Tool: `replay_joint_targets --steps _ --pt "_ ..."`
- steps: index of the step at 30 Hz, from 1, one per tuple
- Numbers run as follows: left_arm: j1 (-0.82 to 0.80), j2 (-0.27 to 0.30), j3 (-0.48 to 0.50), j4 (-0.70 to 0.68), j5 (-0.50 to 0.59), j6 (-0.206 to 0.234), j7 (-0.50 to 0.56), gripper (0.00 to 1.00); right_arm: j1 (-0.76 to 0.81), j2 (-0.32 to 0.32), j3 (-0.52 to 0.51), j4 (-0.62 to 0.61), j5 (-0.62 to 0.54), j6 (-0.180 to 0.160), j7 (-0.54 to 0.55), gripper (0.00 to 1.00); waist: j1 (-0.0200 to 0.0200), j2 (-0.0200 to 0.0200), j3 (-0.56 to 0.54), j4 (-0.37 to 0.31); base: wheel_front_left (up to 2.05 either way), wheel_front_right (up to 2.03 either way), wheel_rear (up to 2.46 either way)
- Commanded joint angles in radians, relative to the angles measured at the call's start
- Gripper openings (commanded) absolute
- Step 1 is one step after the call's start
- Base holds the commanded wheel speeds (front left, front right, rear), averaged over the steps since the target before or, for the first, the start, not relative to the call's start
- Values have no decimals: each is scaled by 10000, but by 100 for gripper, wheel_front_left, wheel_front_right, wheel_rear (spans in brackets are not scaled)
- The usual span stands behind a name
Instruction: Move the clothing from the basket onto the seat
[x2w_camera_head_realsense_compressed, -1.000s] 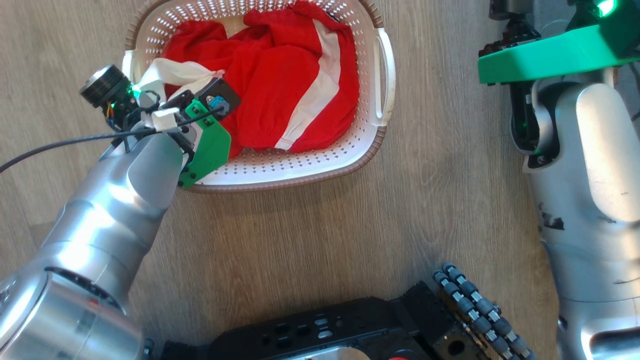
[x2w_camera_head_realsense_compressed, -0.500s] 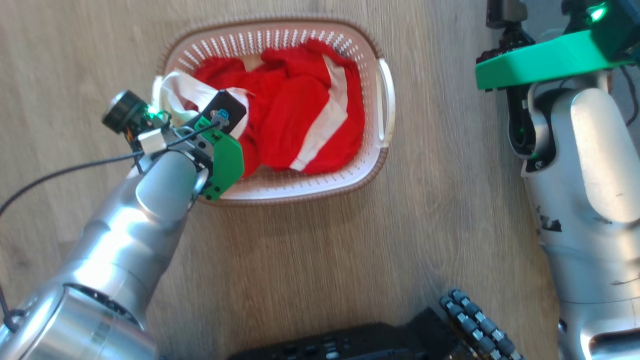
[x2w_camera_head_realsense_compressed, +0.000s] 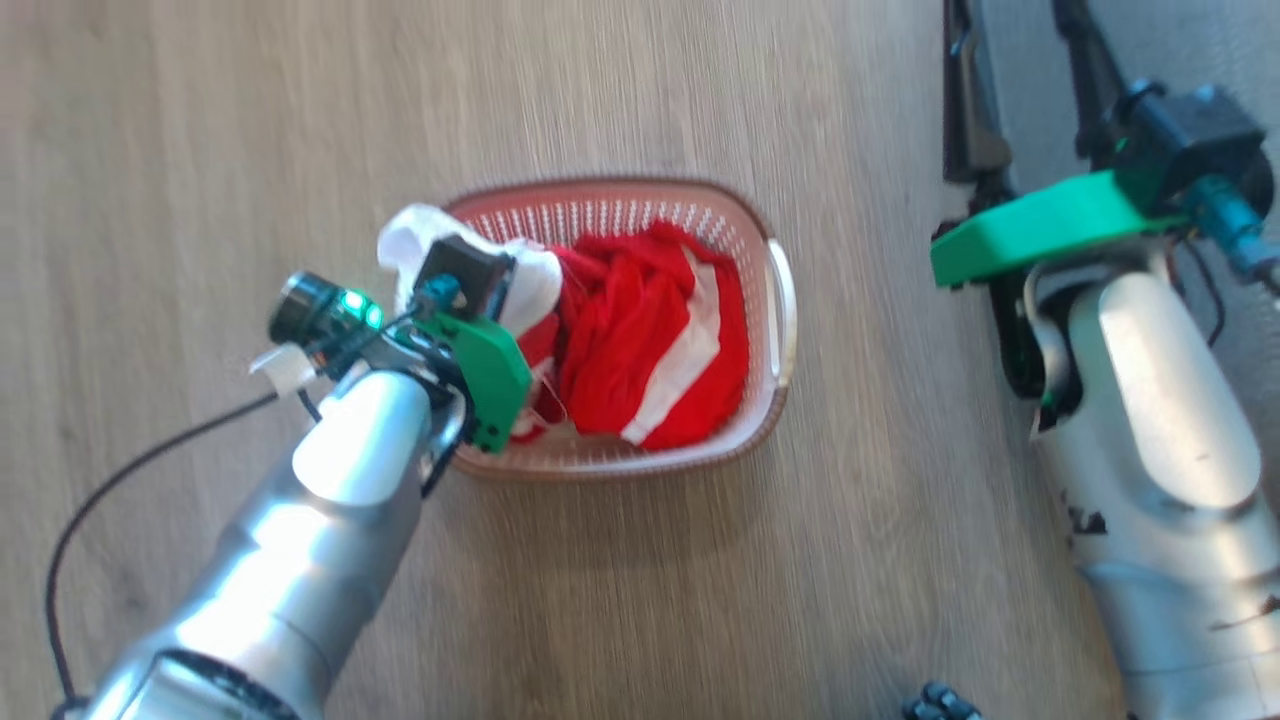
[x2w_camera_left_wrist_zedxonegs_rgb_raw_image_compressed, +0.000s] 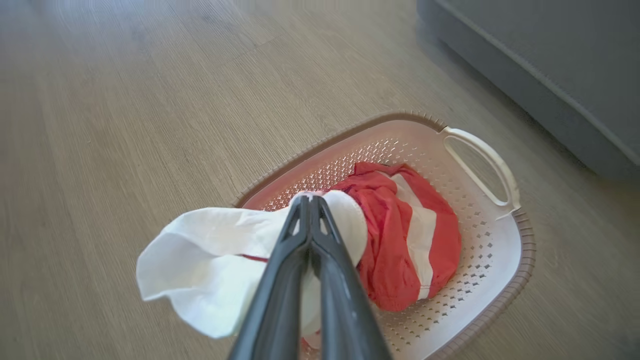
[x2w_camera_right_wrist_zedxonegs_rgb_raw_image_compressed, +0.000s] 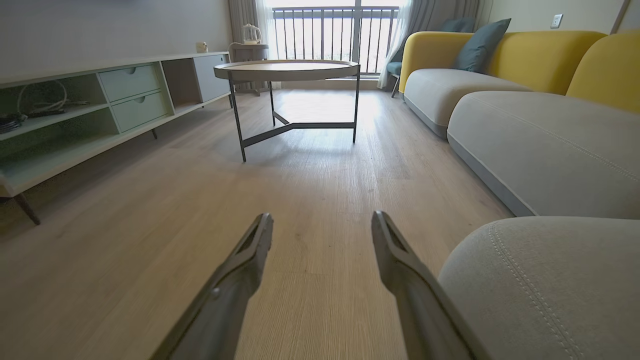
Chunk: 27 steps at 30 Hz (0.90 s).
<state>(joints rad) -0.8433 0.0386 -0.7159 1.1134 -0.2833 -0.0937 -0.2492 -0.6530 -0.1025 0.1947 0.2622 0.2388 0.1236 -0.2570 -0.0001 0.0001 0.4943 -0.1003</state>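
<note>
The basket (x2w_camera_head_realsense_compressed: 781, 300) stands on the wood floor with the red, white-striped clothing (x2w_camera_head_realsense_compressed: 640, 345) bunched inside it. My left gripper (x2w_camera_left_wrist_zedxonegs_rgb_raw_image_compressed: 308, 200) is shut on the white cloth part (x2w_camera_left_wrist_zedxonegs_rgb_raw_image_compressed: 210, 255) and holds it raised over the basket's left end, with red fabric (x2w_camera_left_wrist_zedxonegs_rgb_raw_image_compressed: 395, 240) trailing down to the perforated bottom (x2w_camera_left_wrist_zedxonegs_rgb_raw_image_compressed: 480, 260). My right gripper (x2w_camera_right_wrist_zedxonegs_rgb_raw_image_compressed: 322, 222) is open and holds nothing, low over the floor just left of the grey seat (x2w_camera_right_wrist_zedxonegs_rgb_raw_image_compressed: 550, 280). In the head view its dark fingers (x2w_camera_head_realsense_compressed: 965, 110) point away, to the right of the basket.
Ahead of the right gripper stand a round metal-legged table (x2w_camera_right_wrist_zedxonegs_rgb_raw_image_compressed: 287, 70), a low cabinet (x2w_camera_right_wrist_zedxonegs_rgb_raw_image_compressed: 100, 100) along the left wall and more yellow-backed sofa cushions (x2w_camera_right_wrist_zedxonegs_rgb_raw_image_compressed: 545, 130) on the right. A dark grey seat side (x2w_camera_left_wrist_zedxonegs_rgb_raw_image_compressed: 550, 65) runs just beyond the basket.
The head camera has pulled back, so the basket looks smaller. My left gripper has drawn the white cloth up and out past the basket's left rim, bunching the red fabric toward it.
</note>
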Motion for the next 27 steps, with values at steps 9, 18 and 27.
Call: replay_joint_targets --steps 9,18,27 --pt "600 117 749 -1765 -570 231 -124 0 852 -89 280 137 270 71 -47 100 1 -1 -1929 411 0 0 0" --pt "848 128 1717 -3184 -797 254 -125 0 1347 -108 460 431 421 71 -47 100 1 -1 -2773 512 0 0 0" --pt "608 125 2213 -4767 -567 171 -125 0 1779 -166 575 668 533 71 -47 100 1 -1 -3537 597 0 0 0"
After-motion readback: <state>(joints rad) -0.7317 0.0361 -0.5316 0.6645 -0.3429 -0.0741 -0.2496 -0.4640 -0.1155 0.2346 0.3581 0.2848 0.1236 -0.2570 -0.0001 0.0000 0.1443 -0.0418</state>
